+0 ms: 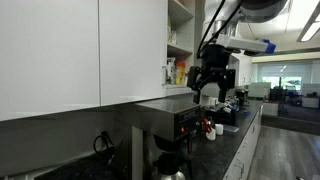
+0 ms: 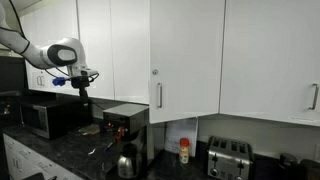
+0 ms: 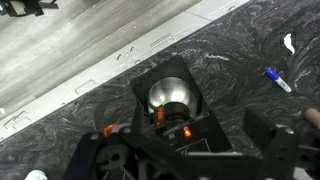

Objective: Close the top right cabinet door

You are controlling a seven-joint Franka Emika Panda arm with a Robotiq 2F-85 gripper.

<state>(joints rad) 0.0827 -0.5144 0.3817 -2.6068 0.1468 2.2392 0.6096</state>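
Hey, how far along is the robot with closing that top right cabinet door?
Nothing looks done: the top right cabinet door seems ajar, its handle edge standing out from the neighbouring panel. In hand: nothing; the gripper hangs open near the coffee machine, off the door. Left: reach it, push it shut.

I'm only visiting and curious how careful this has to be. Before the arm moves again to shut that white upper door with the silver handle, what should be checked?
1. Tall glossy white cabinet door closed: not ok. Its lower edge sits out of line with the neighbouring plain white panel, so it looks ajar.
2. Gripper free: ok. In the wrist view the fingers are spread and hold nothing.
3. Gripper at the door: not ok. It hangs apart from it, above the black boxy coffee machine.
4. Slim silver bar handle unobstructed: ok.
5. Gap between gripper and coffee machine: cannot tell.
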